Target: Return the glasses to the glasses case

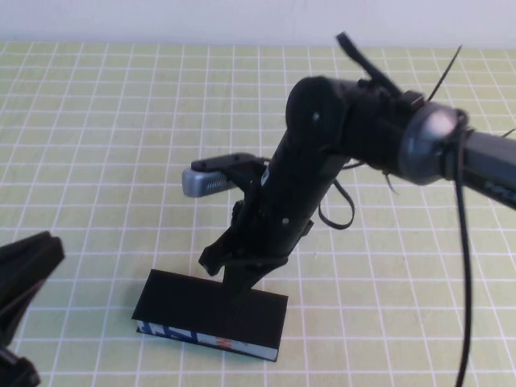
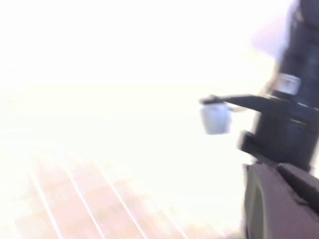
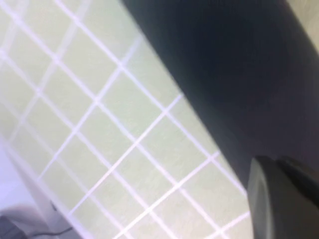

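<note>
High view: I see the closed glasses case, long axis running 10-to-4 o'clock, under my right gripper; left gripper at 9 o'clock. Both grippers are shut, the left on nothing; I cannot tell whether the right has a grip on anything.

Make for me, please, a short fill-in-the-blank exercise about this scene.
1. The lid of the glasses case is ____.
2. The right gripper reaches down to the case from the ____ arm.
3. The left gripper sits at the table's ____ edge, away from the case.
4. The tablecloth has a white ____ pattern.

Missing words: closed; right; left; grid
</note>
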Tool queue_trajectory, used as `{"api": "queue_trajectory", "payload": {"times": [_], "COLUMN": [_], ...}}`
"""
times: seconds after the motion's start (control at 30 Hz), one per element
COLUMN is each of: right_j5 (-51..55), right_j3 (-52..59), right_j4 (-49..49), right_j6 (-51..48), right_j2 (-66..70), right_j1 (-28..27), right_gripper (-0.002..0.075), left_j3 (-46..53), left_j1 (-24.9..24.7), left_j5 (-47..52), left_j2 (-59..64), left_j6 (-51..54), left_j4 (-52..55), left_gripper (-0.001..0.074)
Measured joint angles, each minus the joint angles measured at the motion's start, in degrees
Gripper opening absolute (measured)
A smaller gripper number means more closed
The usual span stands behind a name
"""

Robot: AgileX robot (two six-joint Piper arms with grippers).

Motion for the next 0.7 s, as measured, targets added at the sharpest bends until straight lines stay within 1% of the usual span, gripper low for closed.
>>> {"api": "queue_trajectory", "payload": {"times": [0.17, 0.27, 0.43, 0.53, 0.7], "right_j5": [0.0, -2.0, -8.8, -11.3, -15.3], "right_j3": [4.1, 9.9, 21.8, 28.3, 38.6], "right_j4": [-1.4, -2.0, -2.9, -3.0, -4.5], "right_j6": [0.0, 1.3, 4.1, 5.4, 6.7], "right_j2": [-11.0, -19.3, -34.7, -43.1, -56.3], "right_j1": [0.2, 0.3, 0.3, 0.3, 0.3], "right_gripper": [-0.0011, -0.0011, -0.0011, -0.0011, -0.0011], "left_j3": [2.1, 5.3, 11.1, 14.8, 21.4], "left_j1": [0.0, 0.0, 0.0, 0.0, 0.0], "left_j5": [-6.0, -8.8, -12.6, -15.0, -16.1], "left_j2": [-10.6, -16.1, -23.7, -26.3, -26.8], "left_j6": [0.0, 0.0, 0.1, 0.2, 0.2], "left_j4": [3.4, 4.3, 6.0, 6.4, 6.4], "left_gripper": [-0.0004, -0.0004, -0.0004, -0.0004, -0.0004]}}
